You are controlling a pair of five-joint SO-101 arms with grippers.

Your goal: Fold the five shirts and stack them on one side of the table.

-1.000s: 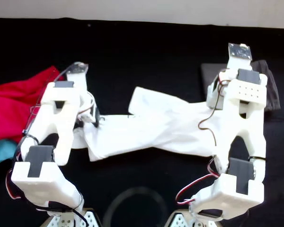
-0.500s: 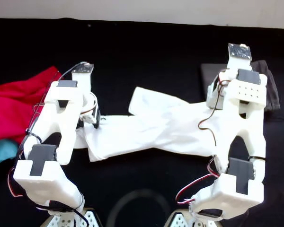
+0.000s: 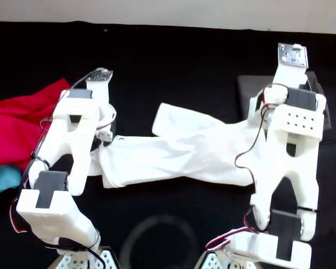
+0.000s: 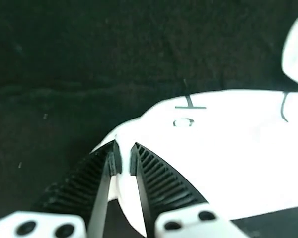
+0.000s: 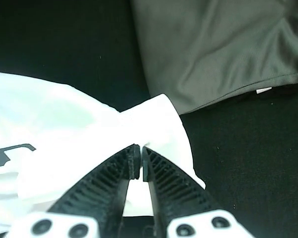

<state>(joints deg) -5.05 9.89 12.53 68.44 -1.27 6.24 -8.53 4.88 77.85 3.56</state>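
A white shirt lies stretched across the black table between the two arms. My left gripper is shut on the white shirt's edge at its left end, beside a small printed mark. My right gripper is shut on a bunched fold of the white shirt at its right end, close to a dark grey shirt. In the high view each arm's body covers its own gripper.
A red shirt lies crumpled at the table's left edge, with a teal shirt just in front of it. The dark grey shirt lies flat at the back right, partly under the right arm.
The right arm has lifted a little, still holding the shirt's end. The left arm has shifted slightly back. The white shirt is pulled a little straighter.
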